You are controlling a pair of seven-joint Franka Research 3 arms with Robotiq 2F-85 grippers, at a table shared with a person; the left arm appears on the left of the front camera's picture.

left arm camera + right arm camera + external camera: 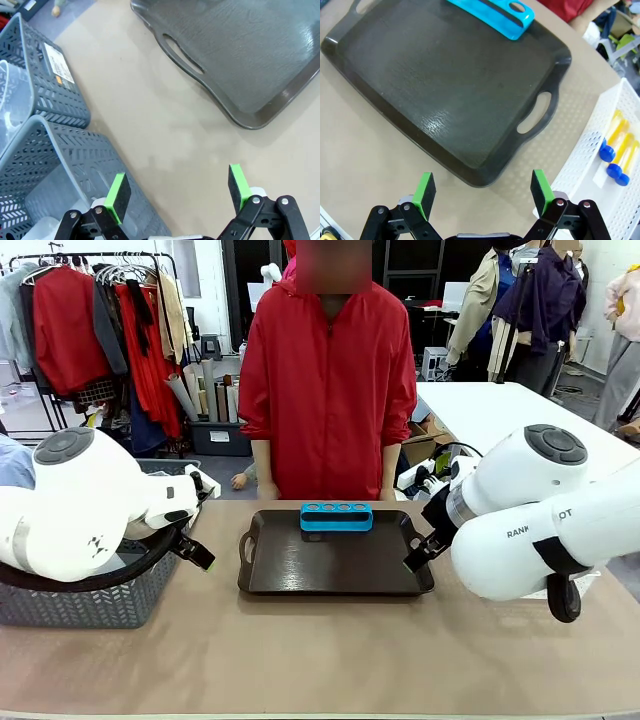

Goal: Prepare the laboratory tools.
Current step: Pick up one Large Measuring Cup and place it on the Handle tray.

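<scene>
Front view. A person (pixel 330 380) in a red jacket stands at the far side of the desk (pixel 320 660). A dark brown tray (pixel 335 560) lies at the desk's middle, and a blue rack (pixel 336 516) with four round holes in its top sits on the tray's far edge. The left tool (pixel 188 553) hangs off the tray's left end, above a grey mesh basket (pixel 100 605). Its fingers are spread and hold nothing. The right tool (pixel 418 522) hangs off the tray's right end, likewise spread and unloaded.

Left wrist view. The left tool (pixel 178 190) is released, with green pads (pixel 118 192) wide apart over bare desk and nothing between them. Two grey baskets stand side by side and touching. The far grey basket (pixel 50 95) carries a white label on its rim and holds the clear plastic beaker (pixel 11 97). The near grey basket (pixel 75 165) is just beside the left pad. The tray's corner and one handle slot (pixel 182 50) show, apart from the baskets.

Right wrist view. The right tool (pixel 483 192) is released and grasps nothing. It hovers over the desk just off the tray's near edge. The rack lies along the tray's far rim. A white mesh basket (pixel 590 165) stands beside the tray's handle end. In it lie the tubes (pixel 617 130) of orange liquid on their sides, blue caps (pixel 606 152) toward the tool. Three caps are clear; the picture edge cuts off the rest.
</scene>
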